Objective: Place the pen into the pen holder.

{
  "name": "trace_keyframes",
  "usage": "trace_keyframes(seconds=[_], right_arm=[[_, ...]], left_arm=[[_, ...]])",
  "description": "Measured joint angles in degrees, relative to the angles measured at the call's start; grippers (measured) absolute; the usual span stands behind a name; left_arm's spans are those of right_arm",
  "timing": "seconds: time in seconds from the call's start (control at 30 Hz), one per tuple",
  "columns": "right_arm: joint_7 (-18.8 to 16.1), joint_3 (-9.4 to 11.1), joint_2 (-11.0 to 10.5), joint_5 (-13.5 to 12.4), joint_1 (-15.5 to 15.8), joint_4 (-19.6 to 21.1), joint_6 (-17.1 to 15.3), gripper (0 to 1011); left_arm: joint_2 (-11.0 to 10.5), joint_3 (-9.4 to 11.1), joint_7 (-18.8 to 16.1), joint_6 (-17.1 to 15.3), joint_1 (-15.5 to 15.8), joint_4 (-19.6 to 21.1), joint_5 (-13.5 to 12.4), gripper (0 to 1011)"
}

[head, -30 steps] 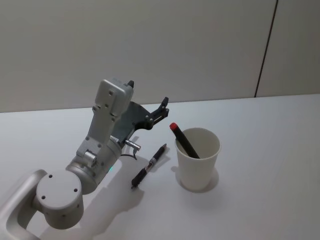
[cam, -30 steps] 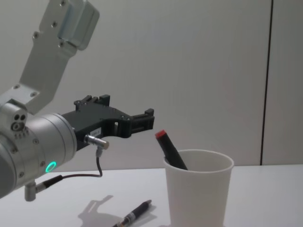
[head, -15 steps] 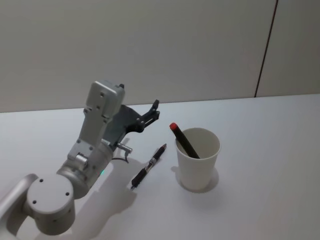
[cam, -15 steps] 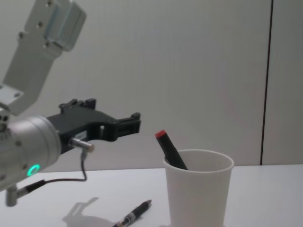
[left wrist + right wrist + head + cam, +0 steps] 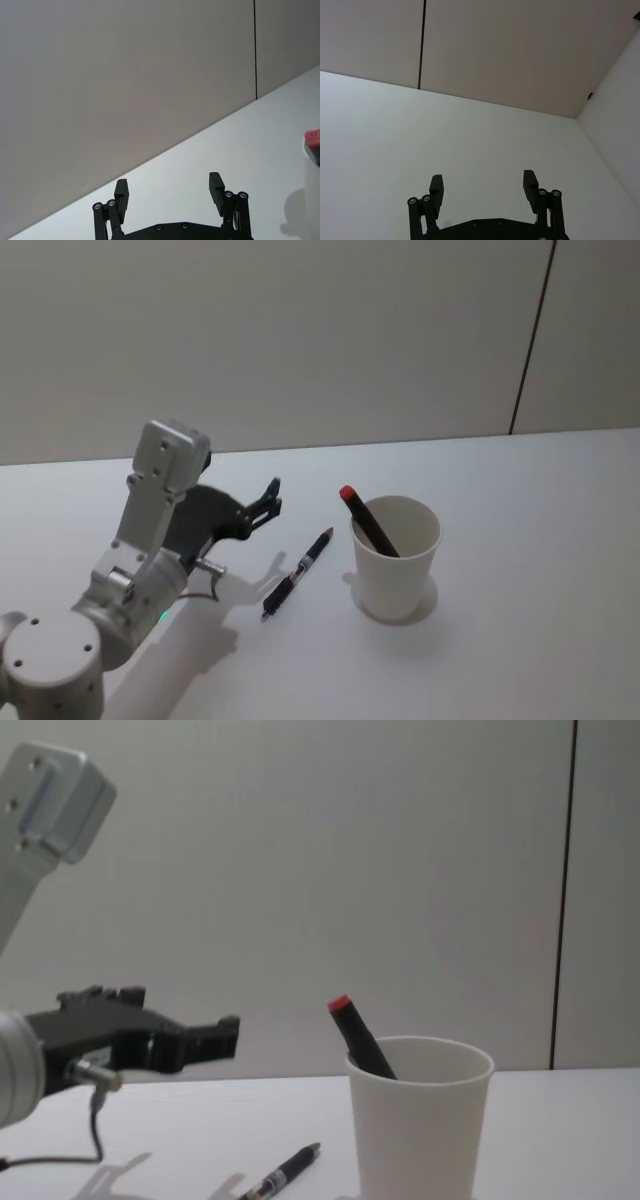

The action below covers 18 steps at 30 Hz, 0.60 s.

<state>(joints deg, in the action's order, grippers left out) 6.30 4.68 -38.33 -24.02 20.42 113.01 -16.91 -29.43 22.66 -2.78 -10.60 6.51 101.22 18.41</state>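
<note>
– Where was the pen?
– A red-capped pen leaned in the cup; a black pen lay on the table beside it.
– Grippers?
– The left gripper spread empty near the black pen; the right gripper spread empty too.

L gripper apart from pen, lying on table beside pen holder w/ marker.

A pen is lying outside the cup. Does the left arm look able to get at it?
Probably yes. The open left gripper hangs left of the black pen, nothing between them; the pen lies flat, apart from the paper cup.
</note>
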Motion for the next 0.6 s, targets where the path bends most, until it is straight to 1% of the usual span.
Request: trace_keyframes(seconds=[0.03, 0.07, 0.17, 0.2, 0.33, 0.6], right_arm=[[0.0, 0.0, 0.0, 0.0, 0.0, 0.0, 0.0, 1002], [0.0, 0.0, 0.0, 0.0, 0.0, 0.0, 0.0, 1002], [0.0, 0.1, -0.1, 0.0, 0.1, 0.0, -0.1, 1001], [0.0, 0.1, -0.1, -0.1, 0.1, 0.0, -0.1, 1001], [0.1, 0.2, -0.2, -0.1, 0.2, 0.0, -0.1, 1002], [0.1, 0.2, -0.2, -0.2, 0.3, 0.0, -0.2, 1001]], left_arm=[[-0.6, -0.2, 0.5, -0.6, -0.5, 0.4, 0.7, 1001], [-0.6, -0.2, 0.5, -0.6, -0.5, 0.4, 0.7, 1001], [-1.8, -0.6, 2.1, -1.4, -1.5, 0.9, 2.0, 1001], [-1.8, -0.6, 2.1, -1.4, -1.5, 0.9, 2.0, 1001], [-2.8, -0.8, 4.3, -2.3, -2.3, 1.3, 2.9, 1001], [-3.1, -0.7, 7.5, -3.5, -2.6, 1.2, 2.9, 1001]])
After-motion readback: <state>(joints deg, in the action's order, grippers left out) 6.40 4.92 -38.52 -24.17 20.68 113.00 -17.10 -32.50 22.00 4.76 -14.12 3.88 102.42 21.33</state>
